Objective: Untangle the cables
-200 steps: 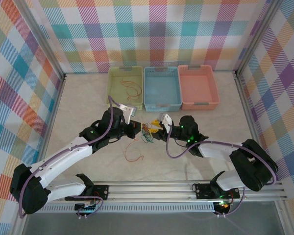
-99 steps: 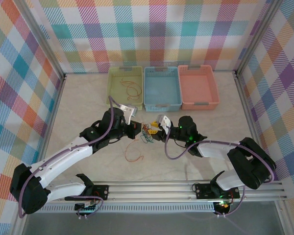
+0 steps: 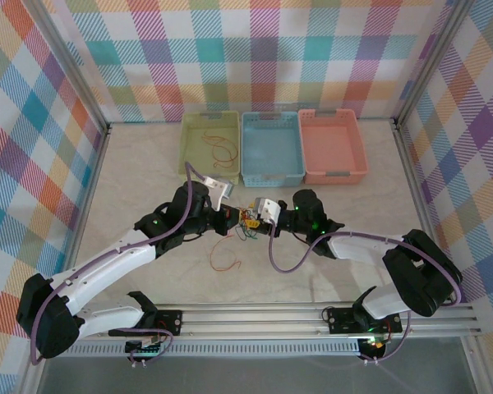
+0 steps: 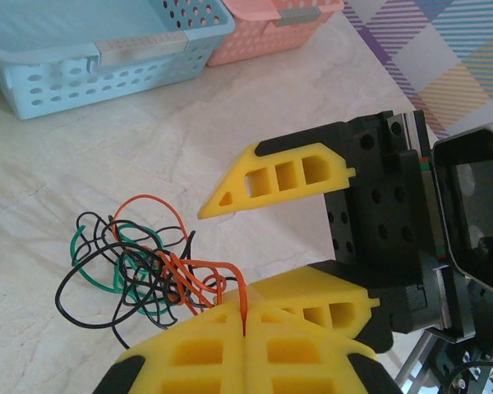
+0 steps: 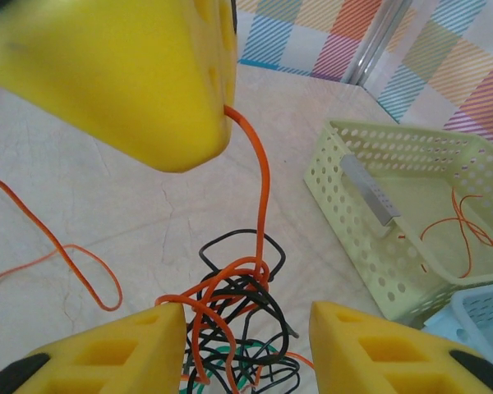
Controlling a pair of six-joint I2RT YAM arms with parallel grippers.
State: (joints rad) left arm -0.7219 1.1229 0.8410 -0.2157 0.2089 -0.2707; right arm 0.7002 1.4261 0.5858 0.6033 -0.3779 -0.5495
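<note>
Now the left gripper [image 4: 245, 327] pinches an orange cable [image 4: 183, 272]; the tangle [image 4: 107, 275] lies just before the right gripper's [image 5: 246, 322] spread jaws.

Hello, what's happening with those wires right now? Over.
Left gripper shut on orange cable. Right gripper open, straddling the tangle. Tangle not yet undone. Loose orange strand lying beside it.

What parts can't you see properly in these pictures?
- Top view: wire tangle too small to follow single strands.
- Left wrist view: orange wire's end hidden inside the shut left claw.
- Right wrist view: left claw blurred up close; green basket cut off by the edge.
</note>
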